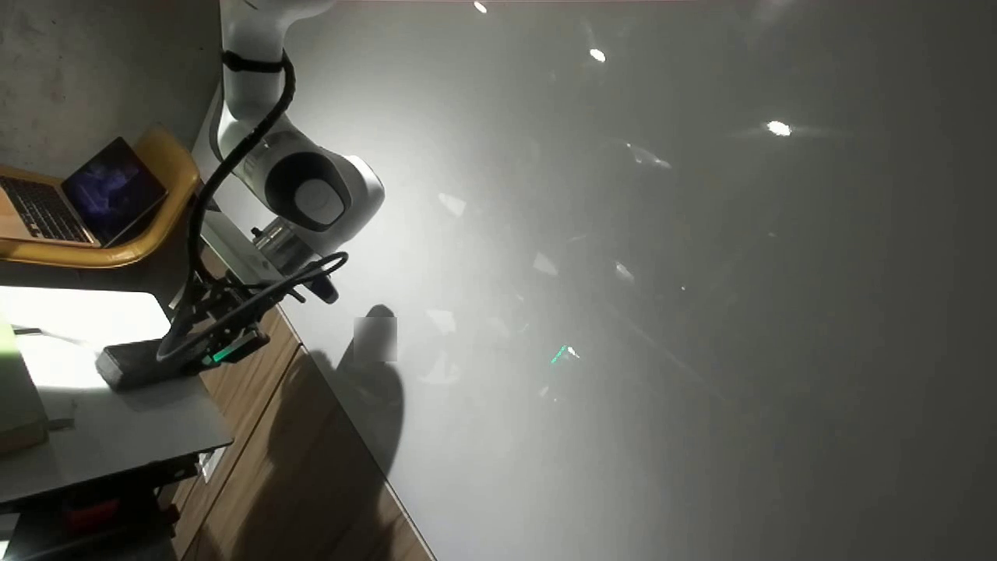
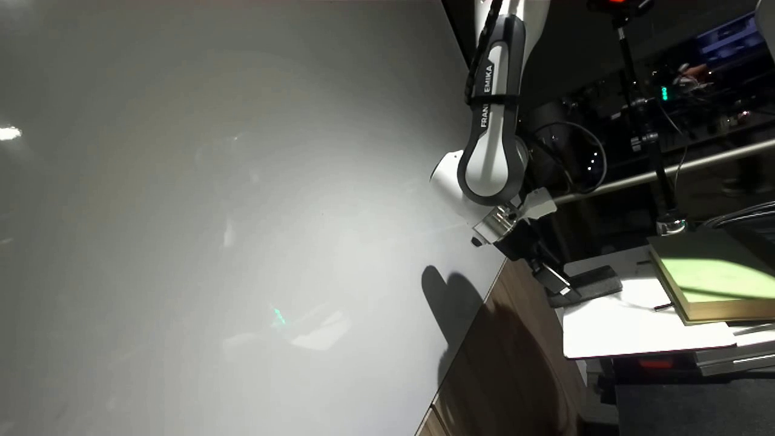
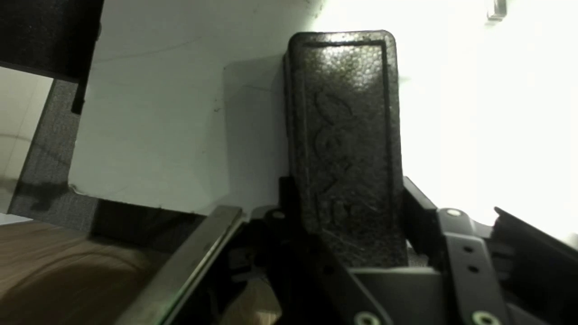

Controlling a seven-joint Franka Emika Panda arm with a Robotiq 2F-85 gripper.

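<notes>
My gripper [image 3: 350, 198] has its two black fingers against the long sides of a dark grey, speckled block [image 3: 347, 135] with rounded corners and a grooved border. The fingers press near the block's closer end, and faint markings show on its face. The block also shows in both exterior views [image 1: 140, 366] [image 2: 599, 283], with the gripper [image 1: 226, 335] [image 2: 554, 281] at its end. It is over a small white top [image 3: 158, 135], brightly lit on one side. I cannot tell whether the block touches that top or hangs just above it.
A green-covered book [image 2: 714, 272] lies on the white top, near the block. A large pale glossy surface [image 1: 662, 312] with a wood-patterned side [image 1: 296, 452] adjoins. A laptop [image 1: 109, 195] sits on a yellow chair [image 1: 167, 164]. A dark stand [image 2: 651, 145] rises behind the small top.
</notes>
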